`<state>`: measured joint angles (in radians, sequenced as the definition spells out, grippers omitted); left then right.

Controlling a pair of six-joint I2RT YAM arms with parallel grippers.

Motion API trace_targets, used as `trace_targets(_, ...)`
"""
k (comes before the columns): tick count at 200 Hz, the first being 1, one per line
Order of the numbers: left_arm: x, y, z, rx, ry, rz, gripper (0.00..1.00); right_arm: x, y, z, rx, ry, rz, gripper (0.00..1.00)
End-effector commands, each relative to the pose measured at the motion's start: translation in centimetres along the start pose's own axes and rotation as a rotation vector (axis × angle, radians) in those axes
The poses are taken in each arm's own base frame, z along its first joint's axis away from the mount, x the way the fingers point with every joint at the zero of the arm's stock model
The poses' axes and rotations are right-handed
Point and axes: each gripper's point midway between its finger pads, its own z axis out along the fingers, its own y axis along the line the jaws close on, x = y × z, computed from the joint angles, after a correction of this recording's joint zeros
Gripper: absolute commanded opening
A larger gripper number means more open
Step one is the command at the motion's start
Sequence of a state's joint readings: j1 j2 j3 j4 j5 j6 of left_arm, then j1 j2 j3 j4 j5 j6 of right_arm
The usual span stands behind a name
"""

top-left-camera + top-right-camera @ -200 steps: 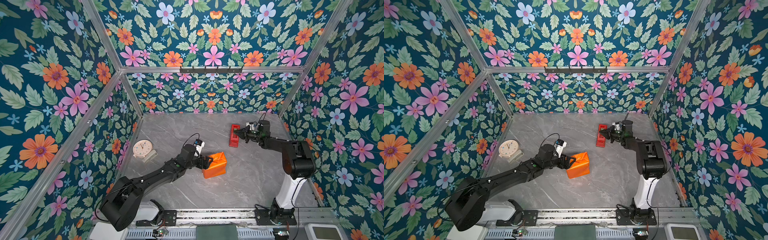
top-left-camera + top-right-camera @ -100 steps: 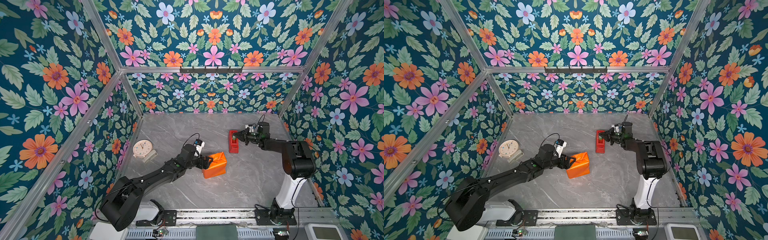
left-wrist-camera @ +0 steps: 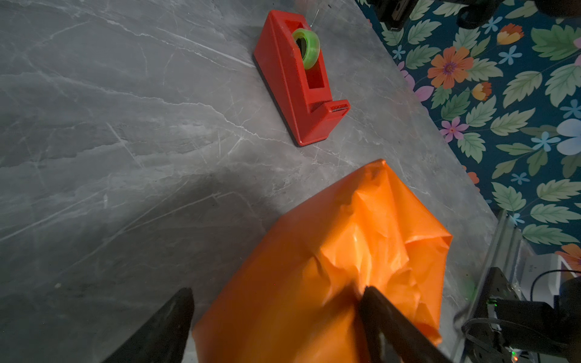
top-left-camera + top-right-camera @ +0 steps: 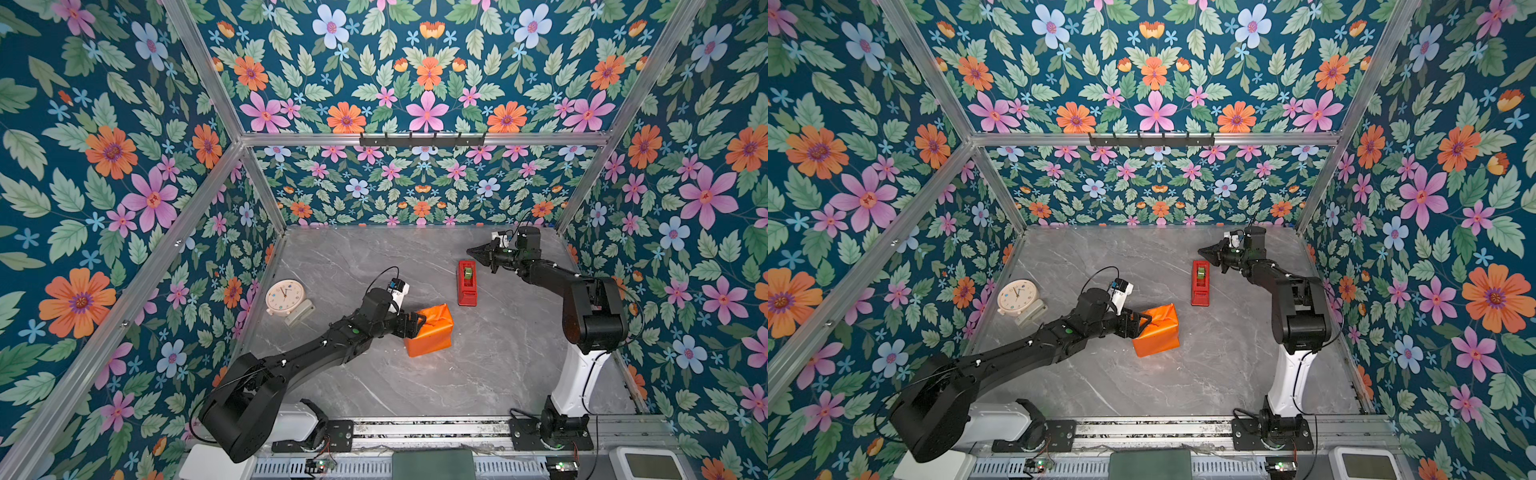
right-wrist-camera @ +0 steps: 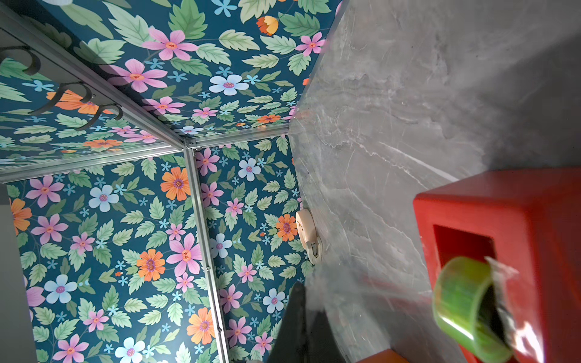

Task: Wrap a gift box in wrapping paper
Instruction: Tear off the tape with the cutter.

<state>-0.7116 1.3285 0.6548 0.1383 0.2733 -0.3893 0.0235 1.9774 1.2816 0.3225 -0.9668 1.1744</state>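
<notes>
The wrapping paper [image 4: 432,332] sat as a crumpled orange parcel near the middle of the grey table [image 4: 374,257] in both top views, with the gift box hidden under it. The left gripper [image 4: 415,325] stood wide open over the parcel's left end, one finger [image 3: 393,317] against the paper. Up and to the right lay the tape dispenser [image 4: 467,282]. Above its upper end, the right gripper [image 4: 473,252] was closed, pinching a stretched tape strip [image 5: 393,290].

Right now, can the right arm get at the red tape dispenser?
Probably yes: the right tool, shut, hangs close by the far end of the tape dispenser, and no object stands between them. It would need to open first.
</notes>
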Motion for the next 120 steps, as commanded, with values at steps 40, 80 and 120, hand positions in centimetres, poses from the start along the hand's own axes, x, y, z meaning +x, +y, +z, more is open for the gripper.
trace_targets(40,3.7,1.9,-0.1,-0.081,0.140,0.008,0.85,4.1,-1.1,-1.5,0.003,0.038,-0.009,0.00)
trace_targets(80,3.8,2.0,0.1,-0.083,0.145,0.006,0.85,7.7,-3.5,-1.8,0.042,0.091,0.021,0.00)
trace_targets(120,3.9,2.2,0.2,-0.087,0.150,0.005,0.85,9.5,-5.9,-2.5,0.075,0.111,0.054,0.00)
